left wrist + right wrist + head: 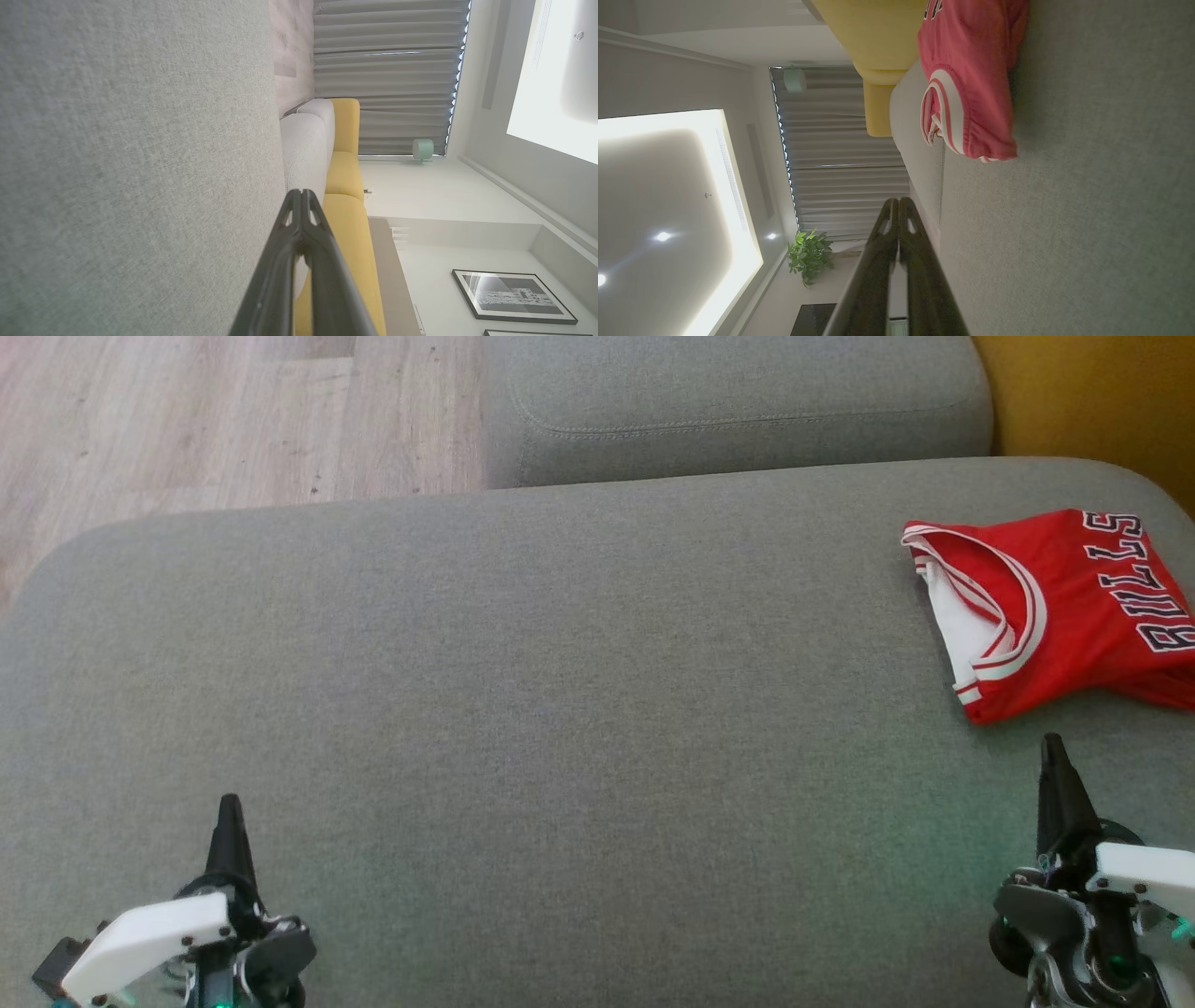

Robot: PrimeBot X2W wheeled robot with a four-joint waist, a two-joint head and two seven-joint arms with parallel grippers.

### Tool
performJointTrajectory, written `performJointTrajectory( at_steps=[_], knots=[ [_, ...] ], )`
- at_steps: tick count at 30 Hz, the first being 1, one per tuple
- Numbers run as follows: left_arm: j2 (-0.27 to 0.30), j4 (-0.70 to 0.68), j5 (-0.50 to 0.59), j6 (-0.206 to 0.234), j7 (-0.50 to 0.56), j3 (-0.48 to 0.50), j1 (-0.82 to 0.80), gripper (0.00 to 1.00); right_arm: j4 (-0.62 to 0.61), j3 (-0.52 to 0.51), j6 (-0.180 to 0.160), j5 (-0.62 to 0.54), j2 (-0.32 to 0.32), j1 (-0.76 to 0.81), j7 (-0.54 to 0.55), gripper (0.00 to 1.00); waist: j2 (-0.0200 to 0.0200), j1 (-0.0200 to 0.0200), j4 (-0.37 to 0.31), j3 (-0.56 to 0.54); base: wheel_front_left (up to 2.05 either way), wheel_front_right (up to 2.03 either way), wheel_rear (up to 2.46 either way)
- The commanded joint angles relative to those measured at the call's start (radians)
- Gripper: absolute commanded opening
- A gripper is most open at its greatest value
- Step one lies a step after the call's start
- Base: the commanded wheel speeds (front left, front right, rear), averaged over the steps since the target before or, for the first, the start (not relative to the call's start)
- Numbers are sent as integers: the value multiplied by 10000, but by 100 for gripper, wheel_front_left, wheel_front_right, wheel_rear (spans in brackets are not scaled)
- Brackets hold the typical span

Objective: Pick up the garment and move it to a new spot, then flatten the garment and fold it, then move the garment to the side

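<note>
Setting: a home living room. A wide grey woven-fabric sofa seat (560, 663) adjoins a yellow upholstered sofa section (348, 219) on a pale wood-plank floor (187, 420). Grey pleated full-height curtains (387, 84) cover the window. A black-framed monochrome picture (511, 296) hangs on the white wall. A leafy green potted plant (809, 254) stands beneath a recessed lit ceiling panel (668, 210).

Left pincer (229, 807) and right pincer (1053, 751) both closed, empty, fingers pointing forward.
</note>
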Motion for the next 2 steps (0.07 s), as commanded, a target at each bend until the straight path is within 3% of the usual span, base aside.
performJointTrajectory(
  at_steps=[1, 2],
  knots=[
    [45, -357, -56, -65, 38, 390, -478, 0, -381, 205, 69, 70, -72, -539, 60, 0, 0, 0, 1, 0, 0, 0, 0],
    [44, -358, -56, -65, 39, 391, -478, 0, -381, 205, 69, 70, -72, -539, 60, 0, 0, 0, 1, 0, 0, 0, 0]
  ],
)
